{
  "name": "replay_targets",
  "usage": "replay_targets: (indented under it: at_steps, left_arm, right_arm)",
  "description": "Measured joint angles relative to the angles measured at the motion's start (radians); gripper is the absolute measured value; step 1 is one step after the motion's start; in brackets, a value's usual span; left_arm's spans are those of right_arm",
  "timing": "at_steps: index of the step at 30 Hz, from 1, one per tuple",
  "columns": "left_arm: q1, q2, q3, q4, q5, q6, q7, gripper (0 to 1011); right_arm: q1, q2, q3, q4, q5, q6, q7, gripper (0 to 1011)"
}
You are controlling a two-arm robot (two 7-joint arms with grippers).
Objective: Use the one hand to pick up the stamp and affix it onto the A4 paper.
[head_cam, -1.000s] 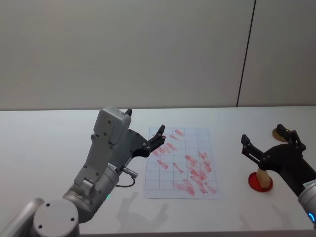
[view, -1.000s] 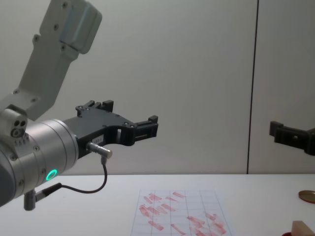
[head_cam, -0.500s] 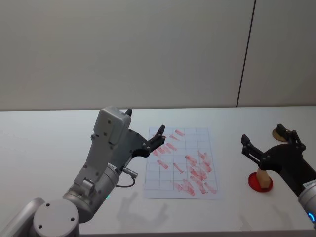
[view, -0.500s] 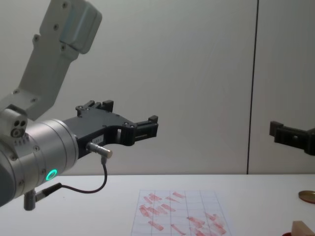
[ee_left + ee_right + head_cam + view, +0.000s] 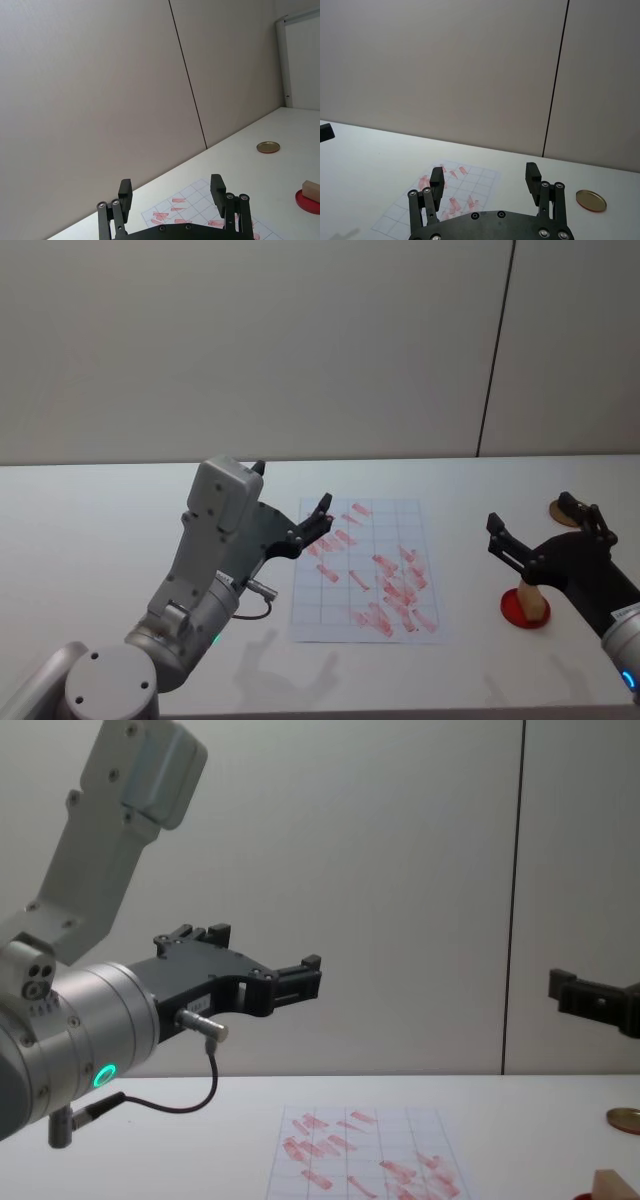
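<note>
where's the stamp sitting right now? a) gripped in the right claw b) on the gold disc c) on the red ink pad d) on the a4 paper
c: the stamp stands on the red ink pad, apart from the A4 paper, and the right claw is open, not gripping it.

A white table (image 5: 90, 525) stands before a plain beige wall (image 5: 250, 340) with a dark vertical seam (image 5: 497, 350). On the table's right side lie a round red ink pad (image 5: 511, 608) and, farther back, a gold disc (image 5: 268, 147).

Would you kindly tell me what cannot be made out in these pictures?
- Head view: top of the stamp, behind the right pincer.
- Chest view: base of the stamp, cut by the bottom edge.
- All views: wording of red marks on the A4 paper, too small.
</note>
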Motion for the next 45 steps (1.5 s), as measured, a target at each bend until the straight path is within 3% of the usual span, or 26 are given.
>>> replay_targets:
  at_steps: [9,18,32,45]
  left_arm:
    - [0.0,0.0,0.0,0.0,0.0,0.0,0.0,993]
    - [0.0,0.0,0.0,0.0,0.0,0.0,0.0,993]
    - [0.0,0.0,0.0,0.0,0.0,0.0,0.0,993]
    - [0.0,0.0,0.0,0.0,0.0,0.0,0.0,993]
  right_arm:
    - [0.0,-0.013,-0.004,-0.004,-0.023,0.067,-0.048,1000]
    - [0.04,-0.04,-0.003,0.041,-0.046,0.147,-0.091,999]
    - [0.157,-0.091,0.009,0.194,-0.06,0.238,-0.112,1000]
    - [0.246,-0.13,0.013,0.354,-0.067,0.286,-0.108,1000]
